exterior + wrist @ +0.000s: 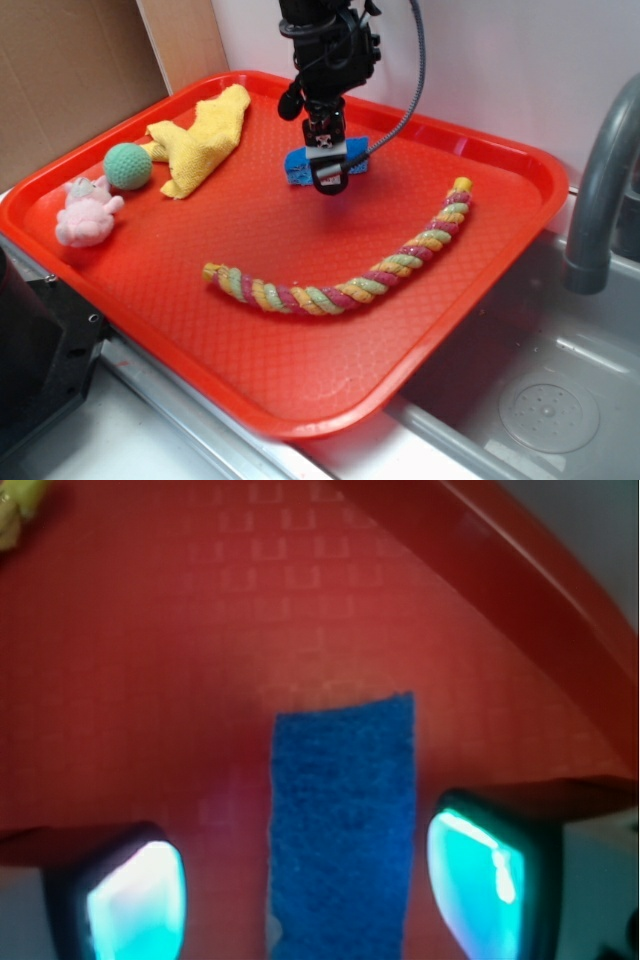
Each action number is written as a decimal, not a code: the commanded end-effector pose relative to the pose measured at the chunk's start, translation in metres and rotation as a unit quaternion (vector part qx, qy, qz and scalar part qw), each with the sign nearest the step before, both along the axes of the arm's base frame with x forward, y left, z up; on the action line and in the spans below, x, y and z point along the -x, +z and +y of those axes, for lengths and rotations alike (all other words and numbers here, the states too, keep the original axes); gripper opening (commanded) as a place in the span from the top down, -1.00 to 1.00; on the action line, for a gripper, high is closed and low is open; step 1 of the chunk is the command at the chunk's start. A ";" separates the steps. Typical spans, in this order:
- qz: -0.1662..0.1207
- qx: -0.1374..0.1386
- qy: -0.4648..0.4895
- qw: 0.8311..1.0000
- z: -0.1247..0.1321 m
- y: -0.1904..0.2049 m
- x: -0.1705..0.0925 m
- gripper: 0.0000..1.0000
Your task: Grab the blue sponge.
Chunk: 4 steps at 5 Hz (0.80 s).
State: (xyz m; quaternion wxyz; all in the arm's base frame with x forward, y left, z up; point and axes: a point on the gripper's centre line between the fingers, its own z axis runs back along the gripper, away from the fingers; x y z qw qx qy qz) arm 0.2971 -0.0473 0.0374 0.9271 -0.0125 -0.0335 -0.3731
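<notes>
Red tray: holds everything in play, set beside a sink basin. Contents, in descending size: multicoloured rope across the middle toward the right edge; yellow cloth, pink plush toy and teal ball near the left corner. Blue sponge: flat near the far edge, lengthwise between the fingers, neither touching. End effector: spread wide, straddling the sponge, apparently aligned for closing across its narrow width.

The robot arm is a black, blocky assembly with a grey cable curving down its side, ending in a gripper with a small pale plate near its tip, whose fingers appear in the wrist view as dark-rimmed, glowing turquoise pads.
</notes>
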 end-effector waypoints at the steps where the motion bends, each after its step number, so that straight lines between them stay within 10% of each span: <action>1: -0.003 -0.016 0.002 1.000 -0.018 0.002 -0.006 1.00; 4: -0.083 -0.036 0.015 0.996 -0.008 0.075 0.017 1.00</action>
